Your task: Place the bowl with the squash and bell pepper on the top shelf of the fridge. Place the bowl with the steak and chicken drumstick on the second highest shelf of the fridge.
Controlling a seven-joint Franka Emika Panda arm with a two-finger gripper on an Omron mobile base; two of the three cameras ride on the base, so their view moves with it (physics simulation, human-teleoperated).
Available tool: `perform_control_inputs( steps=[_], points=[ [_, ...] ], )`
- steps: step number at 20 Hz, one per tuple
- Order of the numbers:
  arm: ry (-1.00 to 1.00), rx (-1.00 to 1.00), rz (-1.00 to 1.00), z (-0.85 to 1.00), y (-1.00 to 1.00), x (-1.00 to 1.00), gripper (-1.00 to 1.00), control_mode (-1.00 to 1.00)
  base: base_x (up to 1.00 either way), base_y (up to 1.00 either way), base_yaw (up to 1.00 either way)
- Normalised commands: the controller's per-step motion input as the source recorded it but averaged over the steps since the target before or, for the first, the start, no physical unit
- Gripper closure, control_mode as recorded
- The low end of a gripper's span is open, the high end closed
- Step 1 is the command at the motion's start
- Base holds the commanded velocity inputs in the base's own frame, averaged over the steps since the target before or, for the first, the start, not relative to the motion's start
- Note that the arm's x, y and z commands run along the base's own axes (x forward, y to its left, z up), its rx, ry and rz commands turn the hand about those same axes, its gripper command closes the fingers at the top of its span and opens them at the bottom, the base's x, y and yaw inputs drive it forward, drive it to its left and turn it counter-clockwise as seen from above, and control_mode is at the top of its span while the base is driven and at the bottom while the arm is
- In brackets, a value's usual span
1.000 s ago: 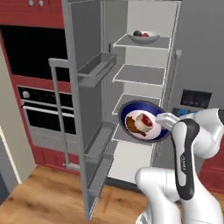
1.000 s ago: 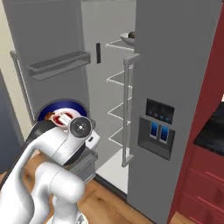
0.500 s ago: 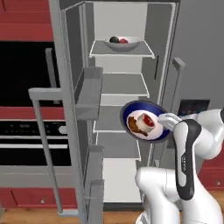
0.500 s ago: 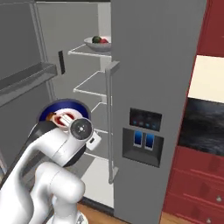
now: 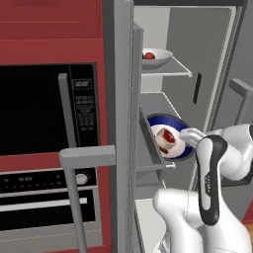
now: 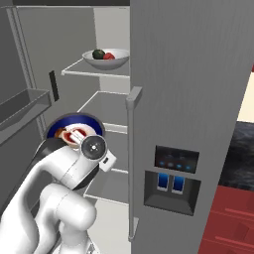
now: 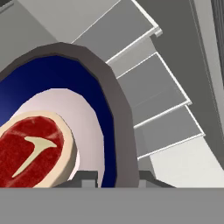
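The bowl with the squash and bell pepper [image 6: 106, 58] is plain white and sits on the top shelf [image 6: 87, 72] of the open fridge; the dark green squash [image 6: 98, 53] and red bell pepper [image 6: 110, 56] lie in it. That white bowl [image 5: 157, 57] shows on the top shelf [image 5: 170, 72] in the left base view too. My gripper [image 7: 116, 179] is shut on the rim of the blue-rimmed bowl [image 5: 170, 141] [image 6: 74, 130] [image 7: 116, 105], held tilted in front of the shelves, about level with the second highest shelf [image 6: 106, 106]. The steak [image 7: 30, 148] lies in it, a brownish piece [image 6: 61, 133] beside it.
The open fridge door [image 5: 123, 128] with its bins stands edge-on to my left, and a black wall oven [image 5: 44, 113] lies beyond it. The closed door with the dispenser [image 6: 171, 173] is on my right. Lower shelves [image 7: 168, 127] lie behind the held bowl.
Both base views have shifted as the base drove closer and turned; the fridge interior looks larger. The blue-rimmed bowl stays in my shut gripper.
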Motion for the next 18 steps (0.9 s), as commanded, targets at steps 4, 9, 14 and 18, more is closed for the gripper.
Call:
perform_control_inputs(
  steps=[4, 9, 14, 18],
  points=[
    [0.16, -0.01, -0.49, -0.47, 0.05, 0.83, 1.00, -1.00, 0.00, 0.00, 0.00],
    [0.05, 0.08, -0.45, 0.05, 0.30, 0.98, 1.00, -1.00, 0.00, 0.00, 0.00],
    [0.16, 0.09, -0.16, 0.21, 0.00, 0.80, 1.00, -1.00, 0.00, 0.00, 0.00],
    [0.11, 0.07, -0.10, 0.42, 0.00, 0.70, 1.00, -1.00, 0.00, 0.00, 0.00]
  ],
)
